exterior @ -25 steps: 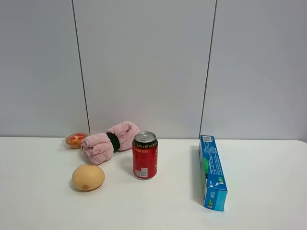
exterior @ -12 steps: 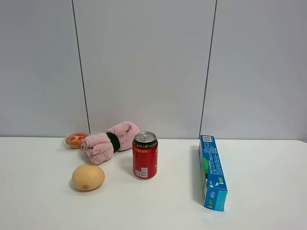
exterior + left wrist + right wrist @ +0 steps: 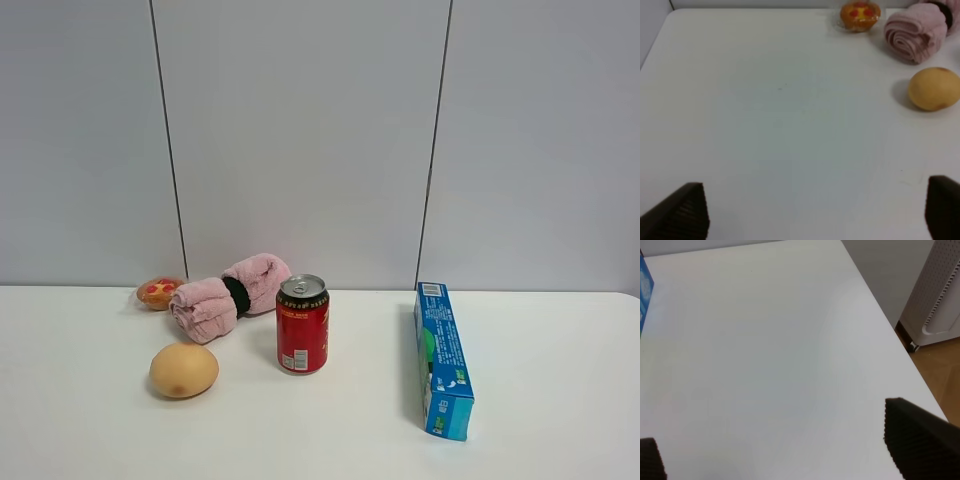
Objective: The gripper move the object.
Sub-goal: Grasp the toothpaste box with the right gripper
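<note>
Currently the long blue-and-green cardboard toothpaste box [image 3: 443, 360] lies flat on the white table [image 3: 560, 400], at 3 o'clock from the upright red soda can [image 3: 302, 325], well apart. The black two-fingered left gripper [image 3: 810, 210] and the right gripper [image 3: 785, 450] both hang over the tabletop, fingers spread wide, holding nothing

I see a white surface [image 3: 560, 340] running back to a pale grey panelled wall [image 3: 300, 140], split by two dark vertical seams [image 3: 168, 140]. Beyond the surface's edge, out past my right gripper [image 3: 785, 450], there's brown wooden floor [image 3: 940, 375] with a white perforated cabinet [image 3: 945, 290] standing on it. The light is even, the shadows soft.
</note>
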{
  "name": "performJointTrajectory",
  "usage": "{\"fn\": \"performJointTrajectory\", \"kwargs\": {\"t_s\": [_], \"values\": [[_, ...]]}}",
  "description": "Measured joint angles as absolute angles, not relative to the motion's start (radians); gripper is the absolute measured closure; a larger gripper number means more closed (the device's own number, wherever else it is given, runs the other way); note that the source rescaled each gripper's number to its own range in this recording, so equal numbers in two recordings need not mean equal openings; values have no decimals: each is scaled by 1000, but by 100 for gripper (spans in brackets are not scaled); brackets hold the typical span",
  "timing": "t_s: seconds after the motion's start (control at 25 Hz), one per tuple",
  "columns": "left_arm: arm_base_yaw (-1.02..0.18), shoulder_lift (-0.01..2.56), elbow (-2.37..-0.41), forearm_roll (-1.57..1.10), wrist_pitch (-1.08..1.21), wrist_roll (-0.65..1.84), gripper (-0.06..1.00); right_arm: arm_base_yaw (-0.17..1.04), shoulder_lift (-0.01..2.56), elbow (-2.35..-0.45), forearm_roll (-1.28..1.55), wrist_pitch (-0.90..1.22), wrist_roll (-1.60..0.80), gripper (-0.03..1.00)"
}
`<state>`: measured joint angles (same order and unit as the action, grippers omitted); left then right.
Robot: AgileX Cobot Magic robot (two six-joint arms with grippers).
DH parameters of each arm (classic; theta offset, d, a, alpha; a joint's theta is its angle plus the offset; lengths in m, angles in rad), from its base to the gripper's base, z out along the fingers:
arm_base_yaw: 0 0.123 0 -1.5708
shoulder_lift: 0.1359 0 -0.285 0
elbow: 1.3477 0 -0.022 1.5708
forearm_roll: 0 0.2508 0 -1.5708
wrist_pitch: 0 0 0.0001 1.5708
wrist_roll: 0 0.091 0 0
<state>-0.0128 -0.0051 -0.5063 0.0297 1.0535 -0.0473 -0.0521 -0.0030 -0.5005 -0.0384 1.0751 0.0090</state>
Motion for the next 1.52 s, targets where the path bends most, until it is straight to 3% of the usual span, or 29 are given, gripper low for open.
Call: {"fn": "performJointTrajectory", "kwargs": {"t_s": [0.88, 1.04, 1.32, 1.52], "values": [[-13, -5, -506, 31, 1053, -47, -6, -52, 27, -503, -55, 1075, 9, 18], [-13, -5, -506, 31, 1053, -47, -6, -52, 222, -587, -42, 1043, -12, 18], [-13, -5, -506, 31, 1053, -47, -6, -49, 700, -901, 17, 950, -28, 17], [-13, -5, -506, 31, 1053, -47, -6, 90, 1019, -1043, 6, 873, -25, 8]]}}
